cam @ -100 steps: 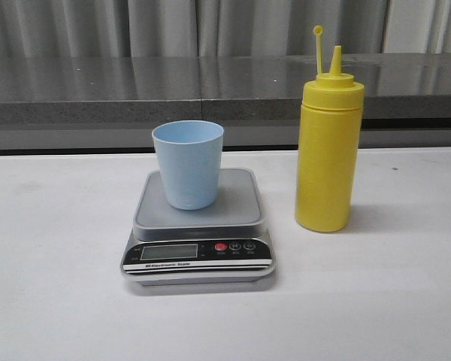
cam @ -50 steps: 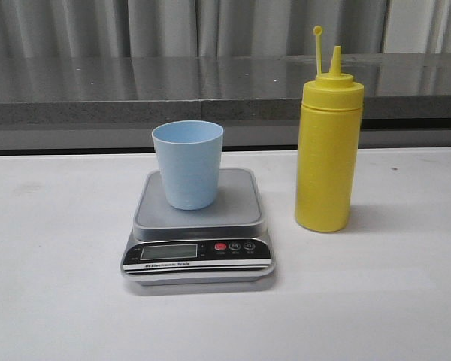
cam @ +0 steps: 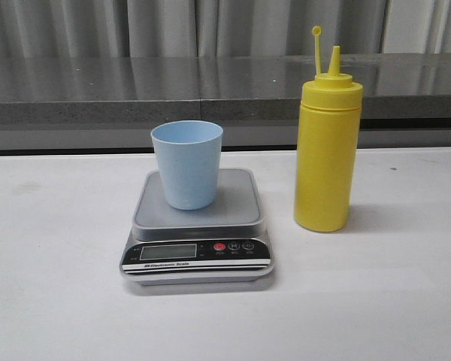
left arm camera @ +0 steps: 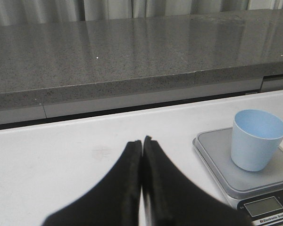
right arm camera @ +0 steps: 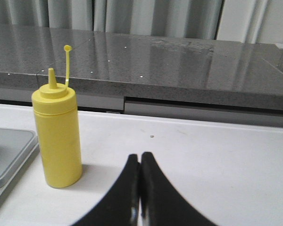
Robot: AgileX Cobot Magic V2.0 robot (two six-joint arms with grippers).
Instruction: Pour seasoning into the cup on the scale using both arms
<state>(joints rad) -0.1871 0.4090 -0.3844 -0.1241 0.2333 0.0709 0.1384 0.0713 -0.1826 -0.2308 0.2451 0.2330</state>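
The pale blue cup [cam: 187, 163] stands upright on the grey plate of the scale [cam: 233, 211] at mid-table; it also shows in the left wrist view as cup [left arm camera: 256, 146] on scale [left arm camera: 216, 149]. The yellow seasoning bottle [cam: 328, 154] stands upright on the table right of the scale, nozzle uncapped, cap stalk up; the right wrist view shows the bottle [right arm camera: 57, 135]. My left gripper [left arm camera: 142, 142] is shut and empty, over bare table left of the scale. My right gripper [right arm camera: 140, 157] is shut and empty, right of the bottle. Neither arm shows in the front view.
A dark grey stone ledge [cam: 135, 90] runs along the back of the white table [cam: 406, 286], with curtains behind it. The scale's black panel with LCD and red button [cam: 219, 247] faces the front edge.
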